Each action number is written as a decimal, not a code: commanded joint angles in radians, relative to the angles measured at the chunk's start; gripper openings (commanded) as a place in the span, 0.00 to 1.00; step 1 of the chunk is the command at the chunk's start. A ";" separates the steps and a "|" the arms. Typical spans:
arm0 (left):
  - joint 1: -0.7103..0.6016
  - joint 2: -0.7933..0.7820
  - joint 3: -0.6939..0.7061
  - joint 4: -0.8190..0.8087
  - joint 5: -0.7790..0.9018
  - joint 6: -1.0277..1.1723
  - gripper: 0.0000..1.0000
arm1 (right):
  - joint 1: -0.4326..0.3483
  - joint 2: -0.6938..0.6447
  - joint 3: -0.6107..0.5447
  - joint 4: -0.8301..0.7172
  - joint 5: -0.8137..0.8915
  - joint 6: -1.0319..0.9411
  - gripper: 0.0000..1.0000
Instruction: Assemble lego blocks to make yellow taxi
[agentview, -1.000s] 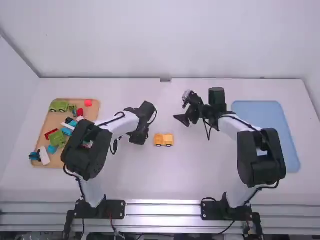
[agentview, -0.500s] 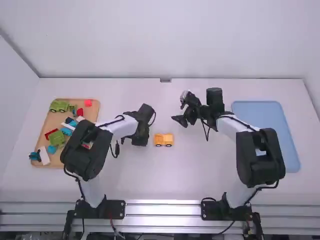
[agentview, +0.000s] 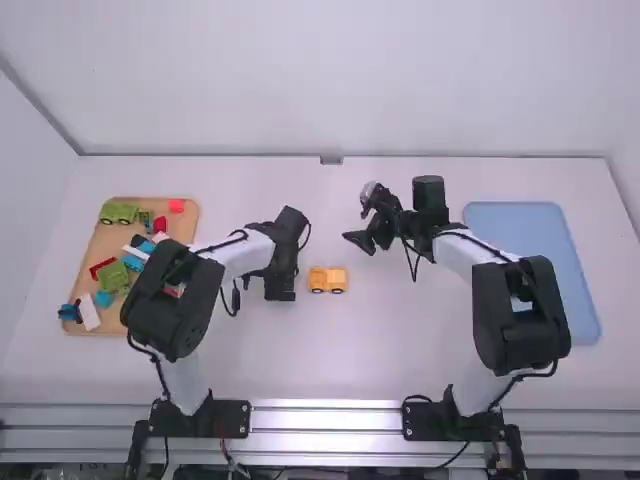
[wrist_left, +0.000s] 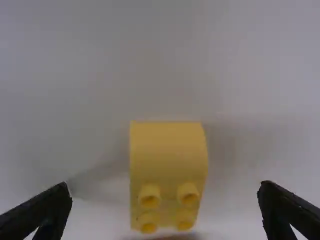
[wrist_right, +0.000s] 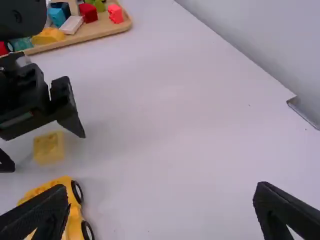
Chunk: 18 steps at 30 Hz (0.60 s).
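The left gripper (wrist_left: 165, 186) is wide open and holds nothing; its fingers are on both sides of the yellow curved block (wrist_left: 169, 170), with gaps between them and it; the block sits on the white table (agentview: 330, 365), with its four bumps facing up. The yellow wheeled base (agentview: 327, 280) stands on its black wheels (wrist_right: 77, 191) close by, between the two arms; the right gripper (wrist_right: 162, 186) is open and empty too, out past the base.

The step now looks like letting go of the block, which may be the next bit of the taxi; the taxi does not look done. Next, the left gripper needs to move away and leave the block on the table; later a gripper has to line the block up over the base and push down gently; the base could roll, so the right gripper might help keep it still.
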 joint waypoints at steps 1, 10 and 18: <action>0.026 -0.035 -0.008 -0.009 0.016 0.005 0.99 | -0.001 -0.008 -0.010 -0.003 -0.009 0.003 0.99; 0.075 -0.160 0.106 -0.133 -0.028 0.336 0.99 | -0.001 -0.008 -0.010 -0.003 -0.010 0.003 0.99; 0.090 -0.232 0.280 -0.255 -0.266 1.424 0.83 | -0.001 -0.008 -0.010 0.001 -0.010 0.003 0.98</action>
